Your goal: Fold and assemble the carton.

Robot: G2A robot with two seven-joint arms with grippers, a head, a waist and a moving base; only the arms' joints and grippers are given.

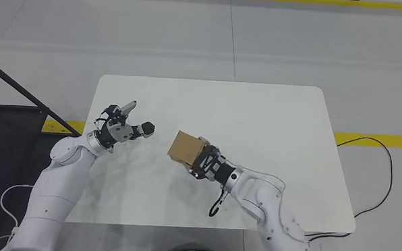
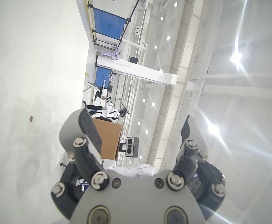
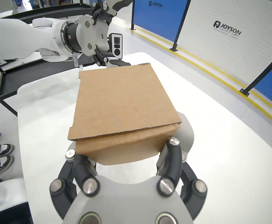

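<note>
Right gripper [image 1: 199,162] clamps the brown carton [image 1: 186,148]; left gripper [image 1: 140,117] is empty.
The carton is closed up into a box shape, over the middle of the white table [image 1: 269,122], slightly toward the table's front edge. It is held up off the tabletop. The right gripper's fingers [image 3: 173,148] pinch the carton's near end on both sides, with the top flap edge just above them. The left gripper is over the table's left part, jaws spread wide with nothing between them, well apart from the carton and pointed past it.
</note>
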